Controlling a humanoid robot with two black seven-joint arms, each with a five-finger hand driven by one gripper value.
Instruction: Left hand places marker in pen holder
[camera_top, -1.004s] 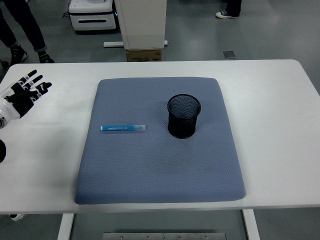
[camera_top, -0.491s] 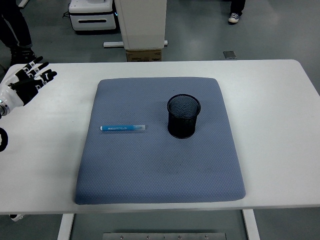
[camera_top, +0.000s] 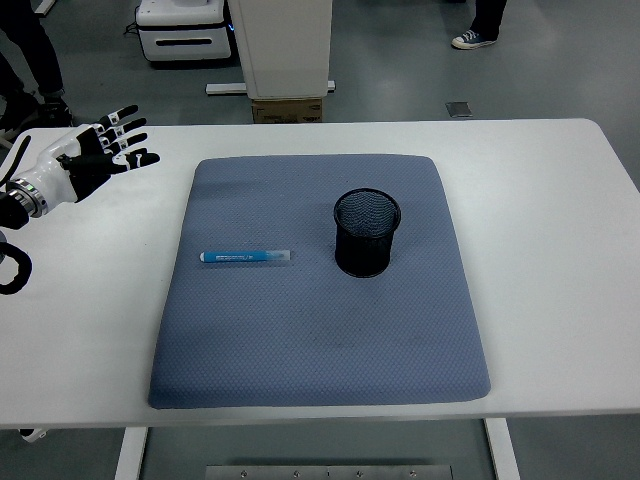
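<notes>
A blue marker (camera_top: 246, 257) lies flat on the grey-blue mat (camera_top: 320, 330), left of centre, its length running left to right. A black mesh pen holder (camera_top: 367, 232) stands upright on the mat, to the marker's right and a short gap from it. My left hand (camera_top: 98, 153) hovers over the table's far left, above and to the left of the marker, fingers spread and holding nothing. The right arm is out of view.
The mat covers the middle of the white table (camera_top: 560, 250). Beyond the far edge stand a white machine (camera_top: 186, 30), a white column (camera_top: 283, 45) with a cardboard box (camera_top: 288, 109), and people's legs (camera_top: 35, 50) on the floor.
My left hand has moved right and toward the far side of the table, closer to the mat's far left corner. The marker and pen holder have not moved.
</notes>
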